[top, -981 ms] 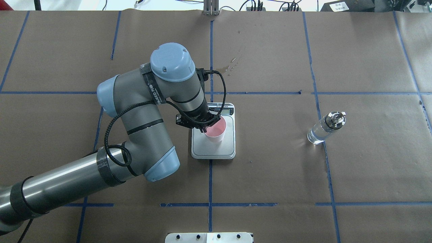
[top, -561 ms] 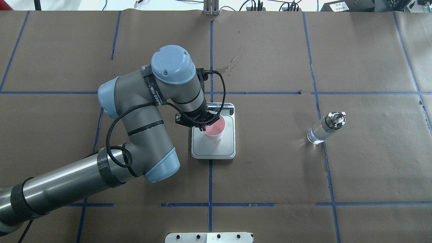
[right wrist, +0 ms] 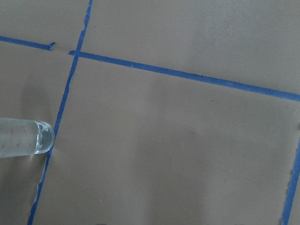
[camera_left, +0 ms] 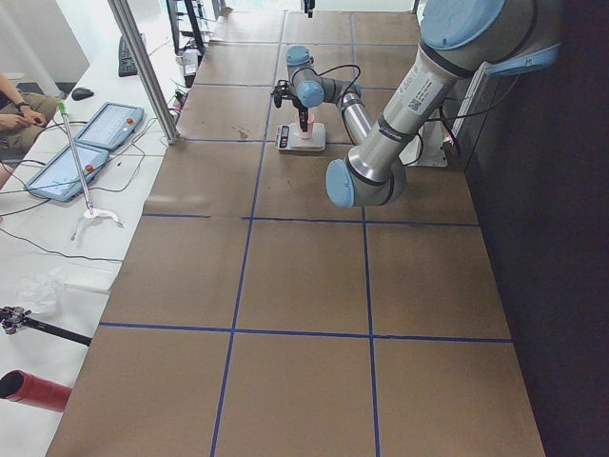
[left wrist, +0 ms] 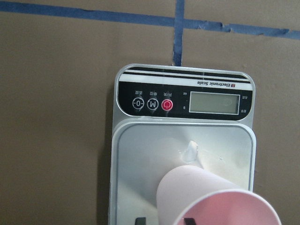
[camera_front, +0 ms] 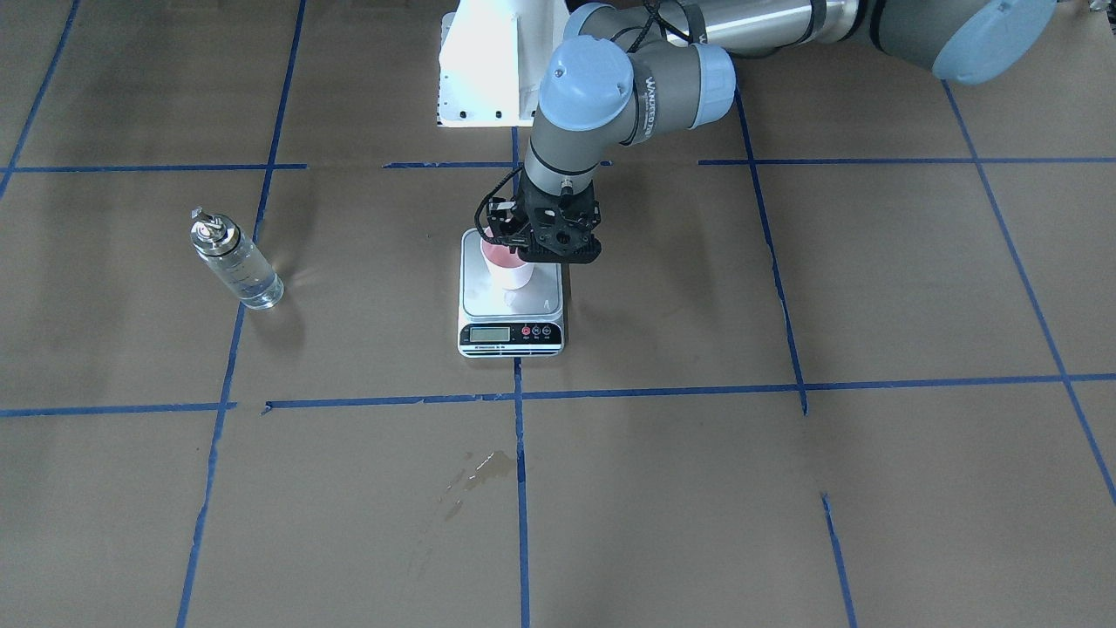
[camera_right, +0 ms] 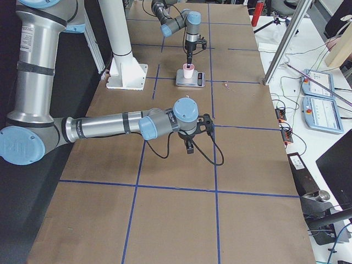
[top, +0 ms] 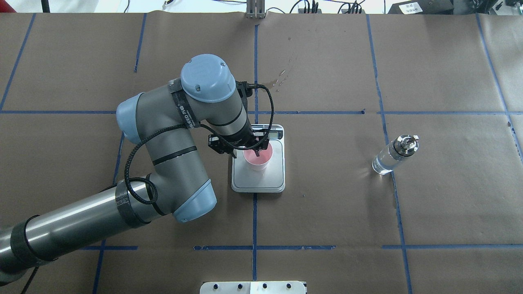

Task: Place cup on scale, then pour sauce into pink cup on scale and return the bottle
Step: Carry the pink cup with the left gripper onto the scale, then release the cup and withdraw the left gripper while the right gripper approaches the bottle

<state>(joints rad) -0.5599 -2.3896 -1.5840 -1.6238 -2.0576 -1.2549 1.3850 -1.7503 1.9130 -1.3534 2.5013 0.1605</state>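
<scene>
Left jaws parted, gripping nothing, astride one wall of the cup, which stands on the scale. I see the bottle upright on the table, well off to the right, nearer the right arm, whose jaws I cannot judge

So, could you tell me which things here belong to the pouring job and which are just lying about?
For the job: cup, scale, bottle, sauce inside it.
Lying about: dried stain on the paper, two tablets on the side bench.
</scene>
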